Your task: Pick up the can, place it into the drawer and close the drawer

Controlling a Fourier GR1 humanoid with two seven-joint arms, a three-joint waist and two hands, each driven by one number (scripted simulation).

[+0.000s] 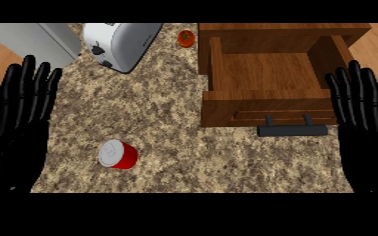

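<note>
Two black hands rest wide open and hold nothing, the left hand (26, 110) at the counter's left edge and the right hand (358, 115) at its right edge, while the red can (118, 154) sits near the front edge, left of the middle, well apart from the open wooden drawer (266, 107) by the far right corner. I think the round can could tip and roll away if fingers bump it, or knock the drawer's front wall going in. Speckled brown stone covers the counter (177, 130), a silver toaster (122, 42) and a small red thing (186, 38) stand along its far edge, and little of the room shows.
</note>
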